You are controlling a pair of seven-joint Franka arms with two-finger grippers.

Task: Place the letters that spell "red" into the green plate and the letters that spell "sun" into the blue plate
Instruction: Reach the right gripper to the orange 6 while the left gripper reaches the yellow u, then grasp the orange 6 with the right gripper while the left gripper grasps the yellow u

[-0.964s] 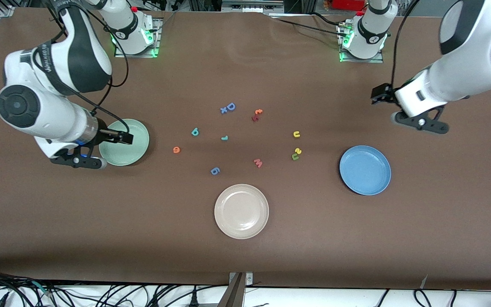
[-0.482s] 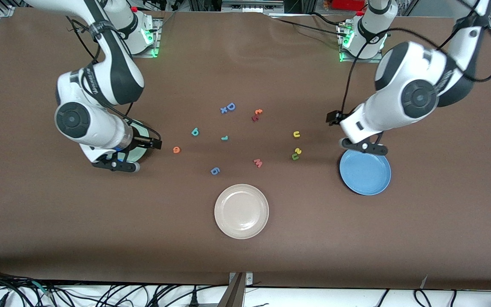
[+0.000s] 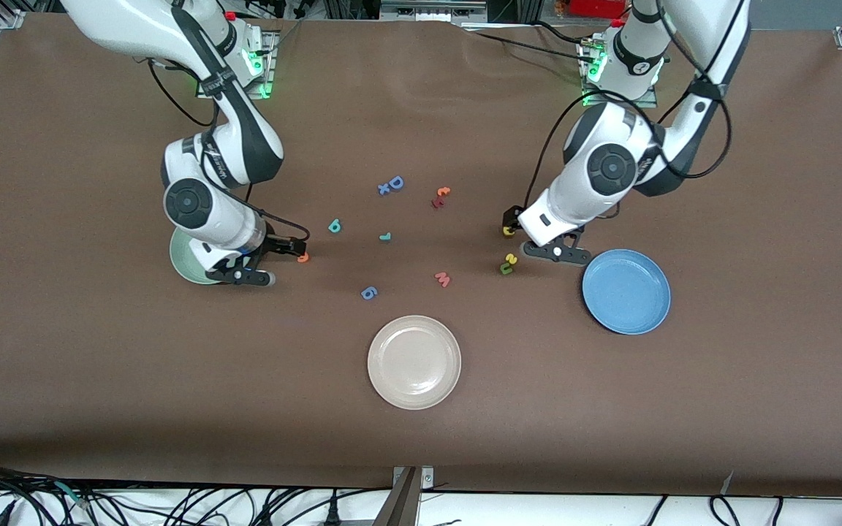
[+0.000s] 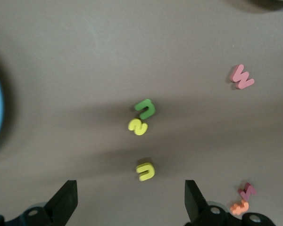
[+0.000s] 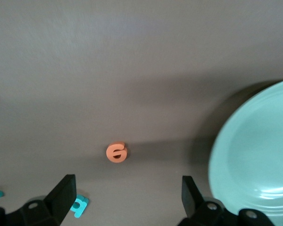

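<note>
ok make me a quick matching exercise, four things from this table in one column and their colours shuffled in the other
Things:
1. "w" letter
2. "e" letter
3. "u" letter
4. middle plate nearest the front camera

Colours:
A. yellow
B. beige
C. pink
D. orange

Pairs: 1-C, 2-D, 3-A, 4-B

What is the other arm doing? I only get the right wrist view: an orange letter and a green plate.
Observer: The left gripper hangs open over a yellow u, beside the blue plate.
Operator: Any more letters there?
Observer: A yellow s touches an olive-green n, nearer the front camera than the u.
Operator: Is there a third plate?
Observer: Yes, a beige plate, the plate nearest the front camera.
</note>
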